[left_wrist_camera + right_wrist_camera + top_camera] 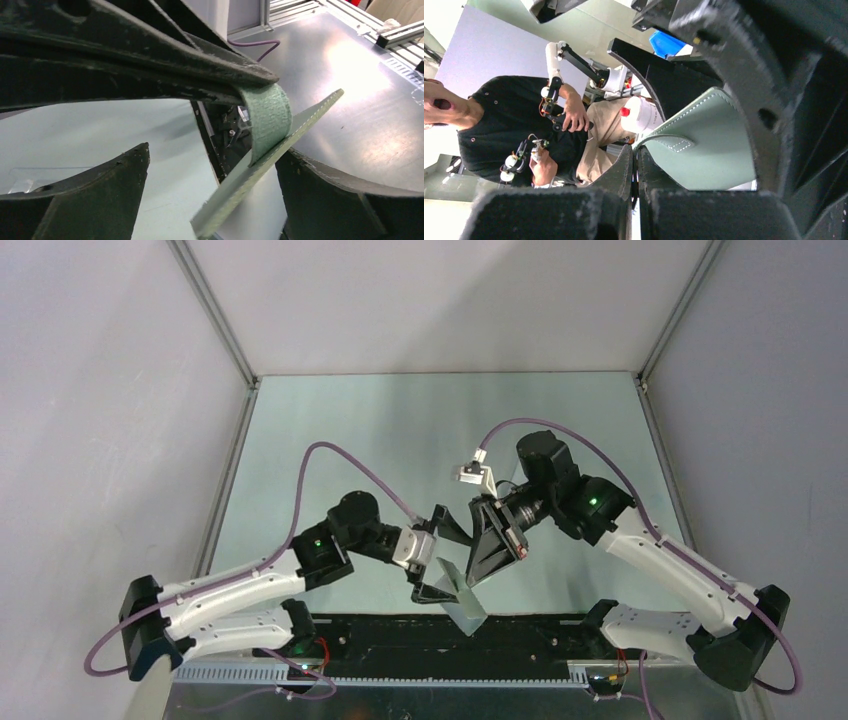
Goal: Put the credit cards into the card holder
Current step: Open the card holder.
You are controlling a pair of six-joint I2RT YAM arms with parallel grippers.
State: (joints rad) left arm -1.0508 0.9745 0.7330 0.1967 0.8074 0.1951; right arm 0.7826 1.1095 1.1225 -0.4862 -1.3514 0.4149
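The card holder, a grey-green wallet, hangs tilted above the table's near edge between both grippers. My right gripper is shut on its strap loop. In the right wrist view the fingertips are pressed together and the wallet's flap is spread behind them. In the left wrist view the wallet shows edge-on, and its strap is pinched from above by the right fingers. My left gripper is open, its fingers wide apart on either side of the wallet's edge. No credit cards are in view.
A black strip runs along the table's near edge under the wallet. A clear plastic case lies on the table at the left of the left wrist view. A person sits at the table's near side. Grey walls enclose three sides.
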